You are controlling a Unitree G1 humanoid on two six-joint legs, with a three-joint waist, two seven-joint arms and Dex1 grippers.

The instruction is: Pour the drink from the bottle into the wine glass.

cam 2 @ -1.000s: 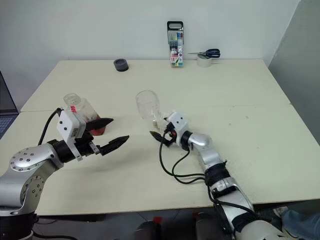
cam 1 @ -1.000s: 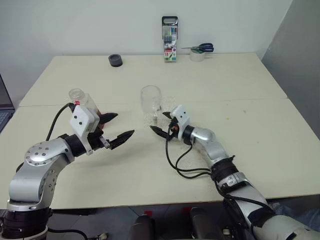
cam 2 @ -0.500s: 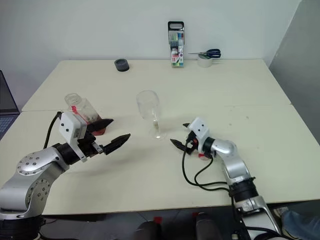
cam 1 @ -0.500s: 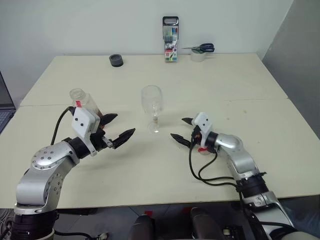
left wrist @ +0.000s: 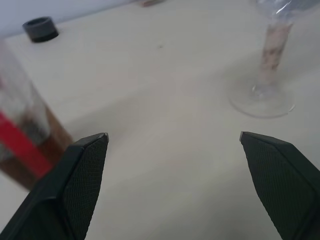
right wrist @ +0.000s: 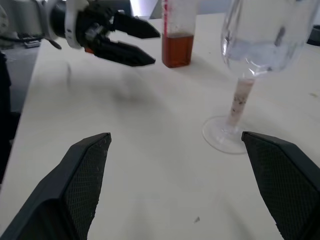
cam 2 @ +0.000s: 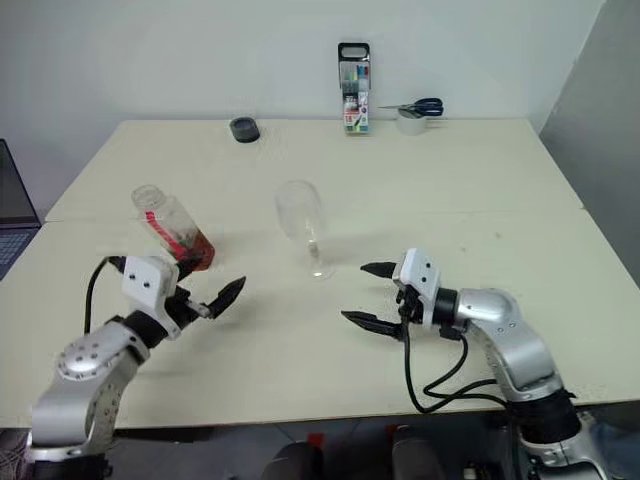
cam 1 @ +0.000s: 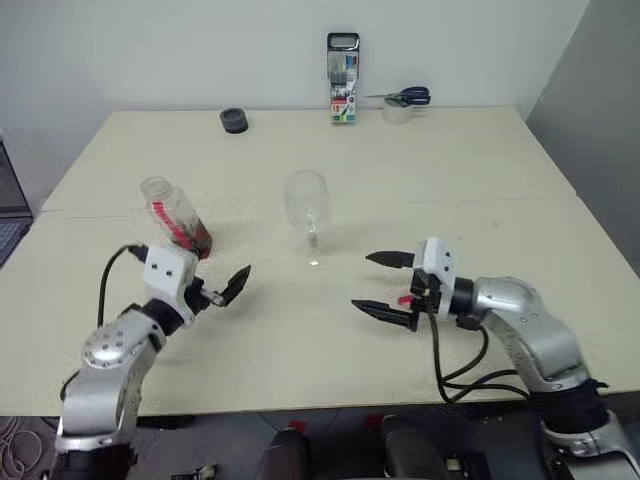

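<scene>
While wide open, both end effectors (left [cam 1: 222, 285], right [cam 1: 381, 283]) hold nothing.

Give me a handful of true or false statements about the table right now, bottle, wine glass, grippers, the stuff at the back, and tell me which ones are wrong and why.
1. The bottle stands on the table with no gripper holding it. True.
2. The wine glass lies on its side. False: it stands upright on its foot.
3. The left gripper is shut on the bottle. False: it is open, near the bottle but apart from it.
4. The right gripper is open and holds nothing. True.
5. The scissors lie beside the wine glass. False: they rest at the table's far edge, near the marker pack.
</scene>
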